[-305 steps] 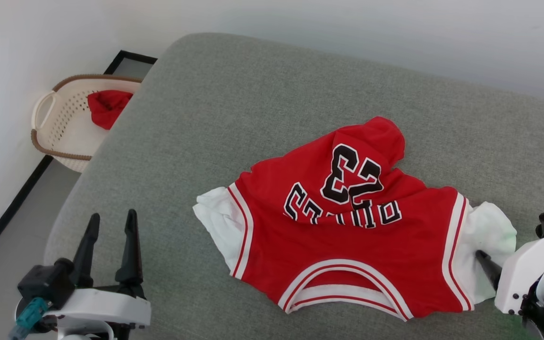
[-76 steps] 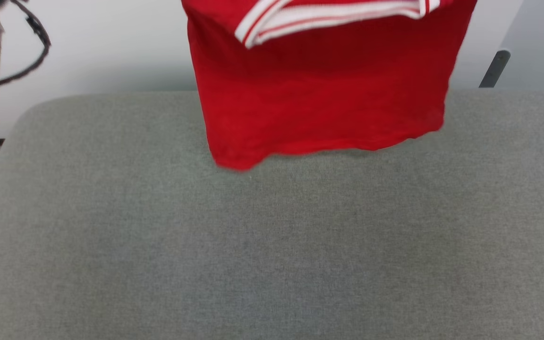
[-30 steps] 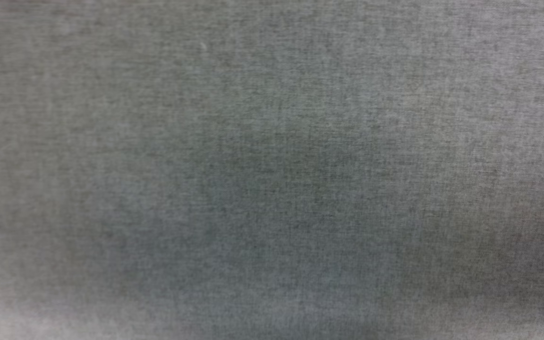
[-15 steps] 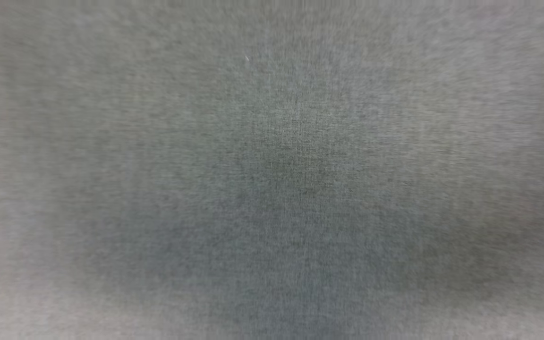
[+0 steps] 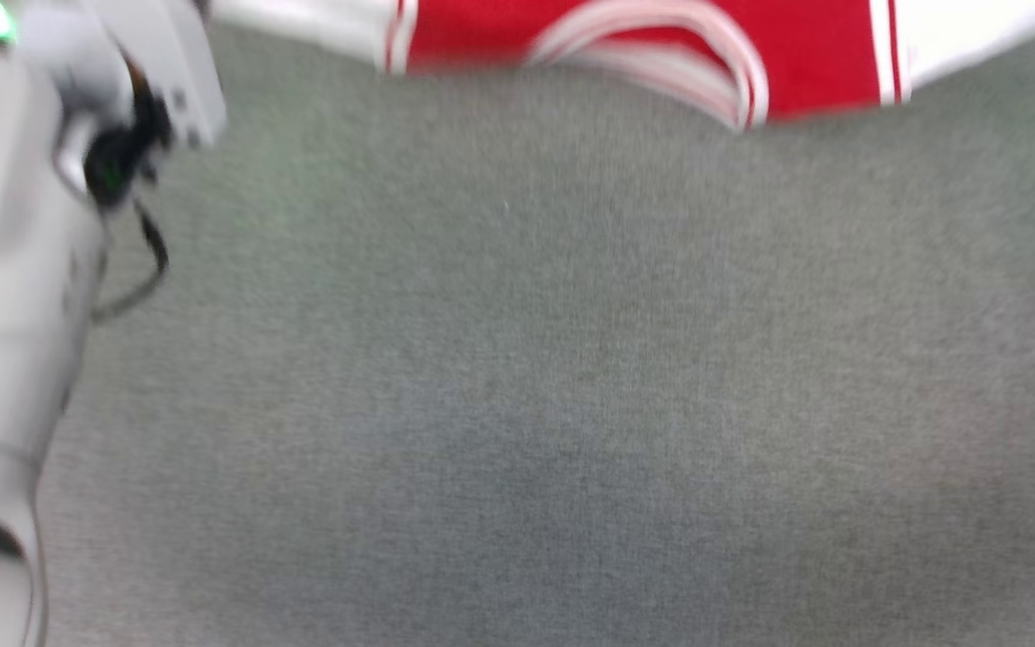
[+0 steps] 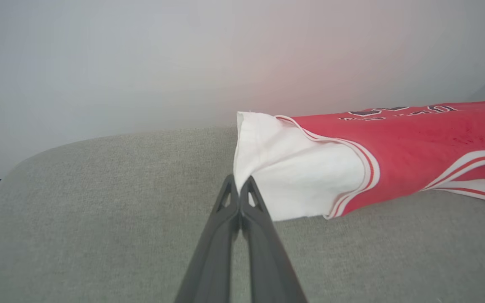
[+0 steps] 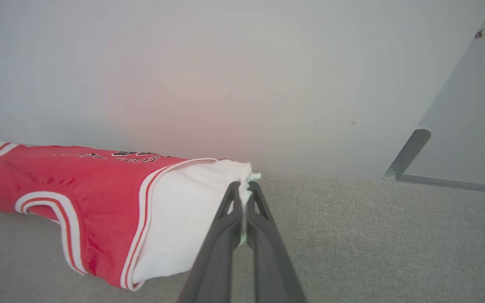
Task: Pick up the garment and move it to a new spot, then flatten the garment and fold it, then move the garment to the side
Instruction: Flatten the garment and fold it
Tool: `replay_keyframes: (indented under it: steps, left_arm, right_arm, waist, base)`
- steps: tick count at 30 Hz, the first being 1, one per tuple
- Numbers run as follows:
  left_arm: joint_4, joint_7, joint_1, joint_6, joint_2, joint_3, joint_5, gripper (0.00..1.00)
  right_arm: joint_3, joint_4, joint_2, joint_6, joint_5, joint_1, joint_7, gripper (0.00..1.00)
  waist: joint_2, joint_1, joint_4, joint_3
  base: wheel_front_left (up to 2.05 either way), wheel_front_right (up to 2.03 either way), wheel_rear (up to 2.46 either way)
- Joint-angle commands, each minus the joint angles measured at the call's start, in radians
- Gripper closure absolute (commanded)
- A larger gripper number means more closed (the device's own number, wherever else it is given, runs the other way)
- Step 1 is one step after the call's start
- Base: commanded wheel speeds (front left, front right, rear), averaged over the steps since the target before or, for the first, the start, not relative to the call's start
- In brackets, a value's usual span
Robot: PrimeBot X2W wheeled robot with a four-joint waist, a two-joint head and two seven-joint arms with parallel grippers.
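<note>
My left fingers (image 6: 225, 223) and right fingers (image 7: 225, 223) each pinch a white sleeve (image 6: 293, 168) of the red jersey shirt (image 6: 415, 139) on the grey cloth pad (image 6: 99, 210). Wrist views show black letters (image 7: 135, 155), too slanted to read.

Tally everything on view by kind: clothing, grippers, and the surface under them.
garment: 1
grippers: 2, the left gripper and the right gripper, each pinching a white sleeve
grey cushion: 1
Total: 4

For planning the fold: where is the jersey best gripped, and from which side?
Grip the garment by the outer edge of each white sleeve, from the sides, low along the cushion. The sleeves stick out flat past the red body; the left gripper and right gripper pinch there.
</note>
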Motion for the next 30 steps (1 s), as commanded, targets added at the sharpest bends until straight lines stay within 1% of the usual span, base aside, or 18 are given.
replay_keyframes:
  steps: [1,4,8,11,13,16,18,22,26,30]
  left_arm:
    - [-0.011,0.003,0.028,0.002,0.013,-0.005,-0.009,1.0]
    - [-0.072,0.009,0.135,0.002,0.046,-0.029,-0.036,1.0]
    - [-0.171,0.016,0.284,0.004,0.098,-0.042,-0.067,1.0]
    - [-0.269,0.012,0.403,0.034,0.141,-0.038,-0.085,1.0]
    - [-0.352,0.019,0.487,0.066,0.173,-0.037,-0.096,1.0]
    - [-0.5,0.034,0.614,0.127,0.229,-0.028,-0.12,1.0]
    - [-0.608,0.032,0.703,0.18,0.265,-0.016,-0.141,1.0]
    - [-0.802,0.033,0.872,0.284,0.336,0.009,-0.179,1.0]
    - [-0.948,0.039,1.011,0.374,0.385,0.033,-0.225,1.0]
    - [-1.055,0.003,1.153,0.445,0.42,0.058,-0.265,1.0]
  right_arm:
    - [-0.004,-0.014,-0.01,-0.001,0.017,0.026,0.005,1.0]
    - [-0.021,-0.077,-0.058,-0.001,0.061,0.14,0.06,1.0]
    - [-0.045,-0.181,-0.102,-0.001,0.107,0.307,0.133,1.0]
    - [-0.078,-0.278,-0.127,-0.001,0.13,0.443,0.165,1.0]
    - [-0.107,-0.344,-0.133,-0.001,0.132,0.535,0.182,1.0]
    - [-0.161,-0.436,-0.139,-0.001,0.119,0.675,0.215,1.0]
    - [-0.205,-0.488,-0.138,-0.001,0.102,0.763,0.238,1.0]
    - [-0.276,-0.586,-0.113,-0.001,0.075,0.923,0.292,1.0]
    - [-0.335,-0.68,-0.087,-0.001,0.061,1.06,0.357,1.0]
    - [-0.389,-0.759,-0.066,-0.001,0.056,1.173,0.43,1.0]
  waist:
    - [0.0,0.0,0.021,-0.129]
    - [0.0,0.0,0.027,-0.184]
    - [0.0,0.0,0.034,-0.247]
    - [0.0,0.0,0.036,-0.279]
    - [0.0,0.0,0.037,-0.294]
    - [0.0,0.0,0.038,-0.306]
    - [0.0,0.0,0.04,-0.312]
    - [0.0,0.0,0.045,-0.311]
    - [0.0,0.0,0.051,-0.306]
    - [0.0,0.0,0.056,-0.297]
  base:
    - [0.0,0.0,0.0]
    - [0.0,0.0,0.0]
    - [0.0,0.0,0.0]
    - [0.0,0.0,0.0]
    - [0.0,0.0,0.0]
    - [0.0,0.0,0.0]
    - [0.0,0.0,0.0]
    - [0.0,0.0,0.0]
    - [0.0,0.0,0.0]
    - [0.0,0.0,0.0]
